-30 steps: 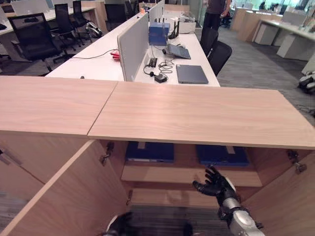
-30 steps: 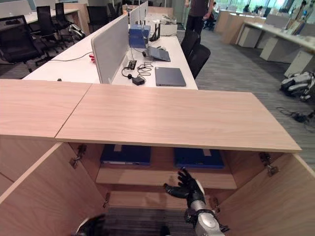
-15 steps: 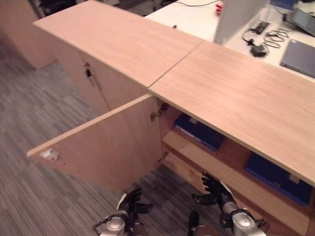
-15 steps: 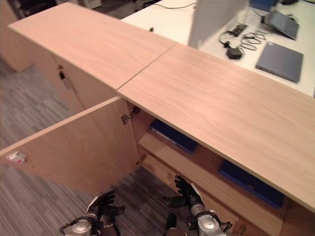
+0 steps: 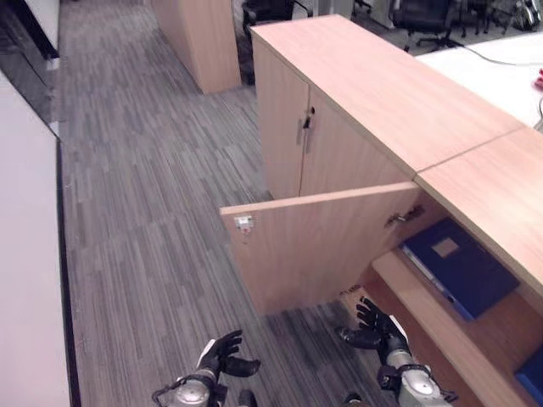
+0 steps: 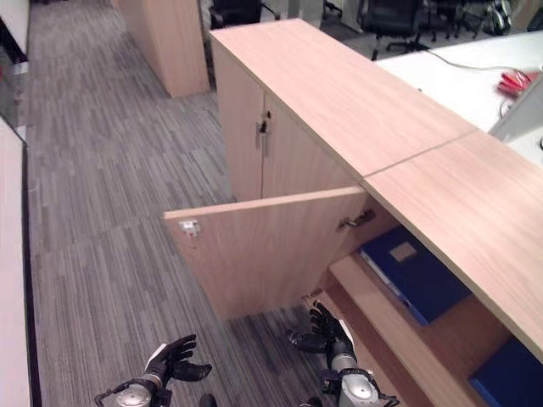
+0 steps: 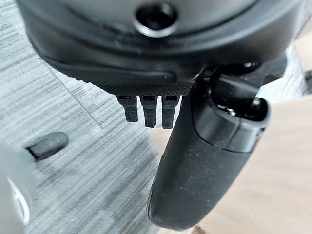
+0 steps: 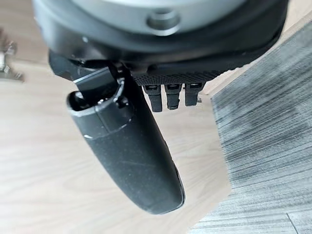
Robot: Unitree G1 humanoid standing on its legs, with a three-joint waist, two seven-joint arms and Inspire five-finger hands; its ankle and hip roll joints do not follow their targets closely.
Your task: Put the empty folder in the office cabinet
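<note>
The office cabinet [image 5: 382, 93] stands at the right with one door [image 5: 314, 250] swung open toward me. A blue folder [image 5: 458, 263] lies flat on its upper shelf [image 5: 424, 318], and the corner of a second blue folder [image 6: 509, 373] shows further right. My left hand [image 5: 219, 354] hangs open low over the grey carpet, left of the open door, and holds nothing. My right hand [image 5: 373, 326] is open too, empty, just in front of the shelf's edge and below the door. In the right wrist view the right hand [image 8: 126, 151] faces bare wood.
Beside the open door are two closed cabinet doors with a handle [image 5: 305, 127]. Another wooden unit [image 5: 199, 38] stands far back. A white wall panel [image 5: 25, 254] runs along the left. Office chairs [image 5: 424, 13] and a white desk [image 6: 458, 72] lie behind the cabinet.
The camera has swung to the left, so the whole picture shifted and the cabinet now sits at the right. Both hands stay low and empty.
</note>
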